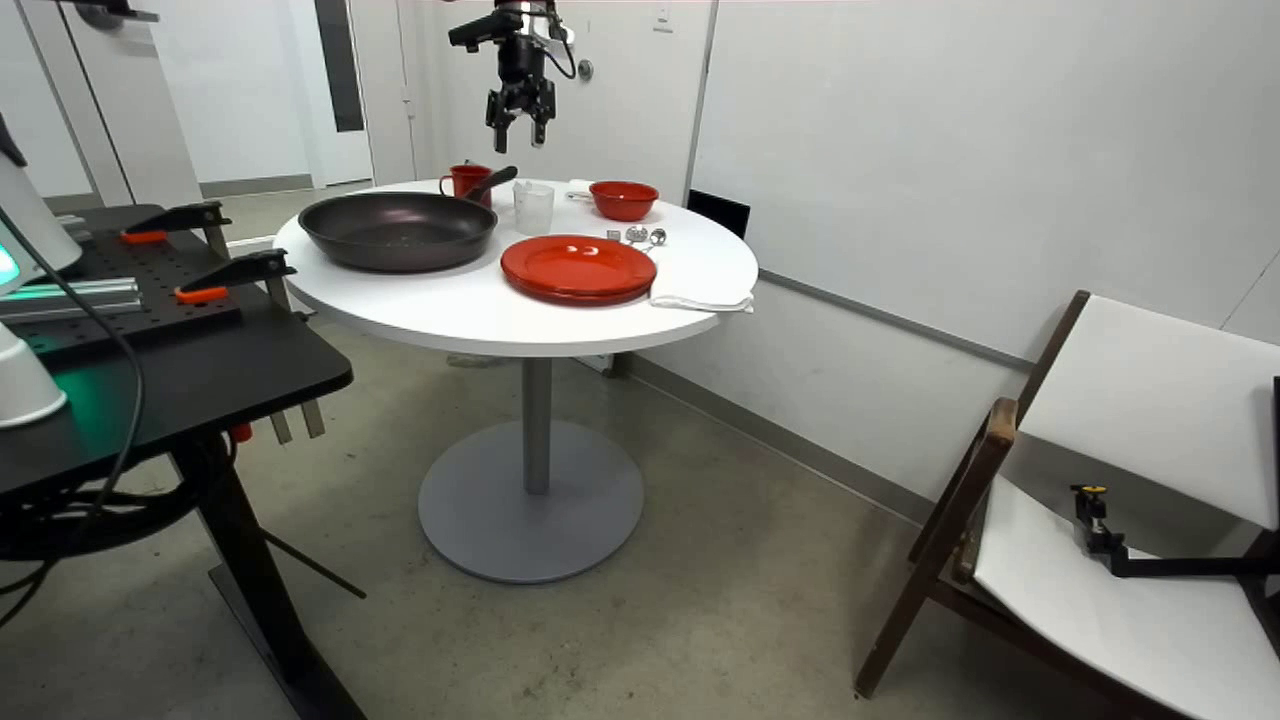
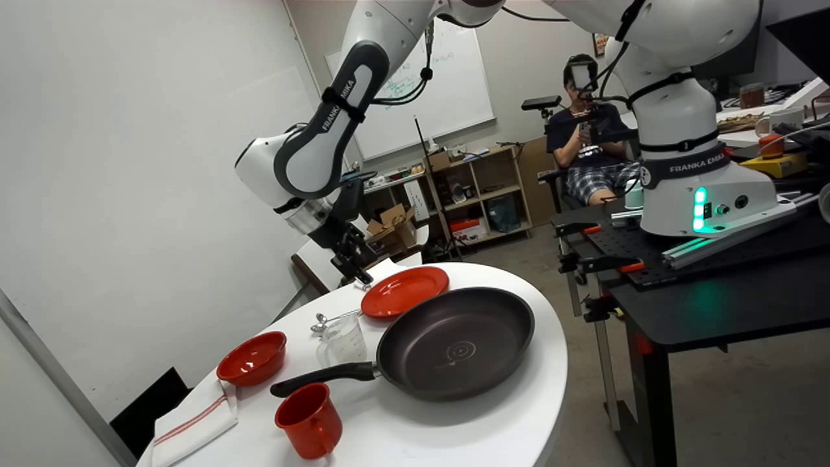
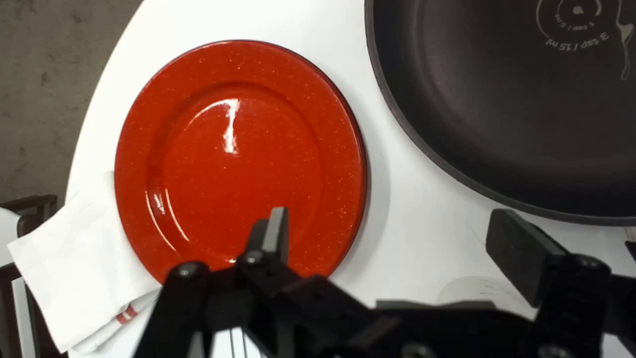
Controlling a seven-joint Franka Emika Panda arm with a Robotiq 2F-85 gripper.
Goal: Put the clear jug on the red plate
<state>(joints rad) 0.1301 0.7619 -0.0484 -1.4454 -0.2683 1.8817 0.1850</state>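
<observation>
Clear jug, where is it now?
The clear jug stands left of center in both exterior views, on the white table between the red bowl and the black pan.

Red plate (image 3: 241, 154) near, apparently, clear jug (image 3: 481, 288)

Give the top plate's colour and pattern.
The top plate is red with fine pale specks, best seen in the wrist view.

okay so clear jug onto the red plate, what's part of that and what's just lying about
For the job:
clear jug
red plate
gripper, open

Just lying about:
black pan
red mug
red bowl
two white cloths
metal utensils
</observation>
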